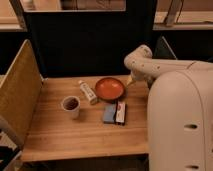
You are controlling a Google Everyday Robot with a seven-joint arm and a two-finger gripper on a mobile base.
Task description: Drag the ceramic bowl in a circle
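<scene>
One tool (130, 79) hangs at the end of the arm, tipped down toward the bench (60, 135), its fingers spread wide with nothing between them. Just left of it in the view sits the ceramic bowl (109, 88), upright on the wood; you cannot tell whether the tool touches its rim. Past the bowl, a white bottle (88, 92) lies on its side. Below the bowl, toward the front edge, two small packets (115, 113) lie side by side. Farthest from the tool stands the white cup (71, 106). Judging from this, none of the circle is done. You have yet to catch the rim and then sweep the whole loop, steering around the bottle and packets.
</scene>
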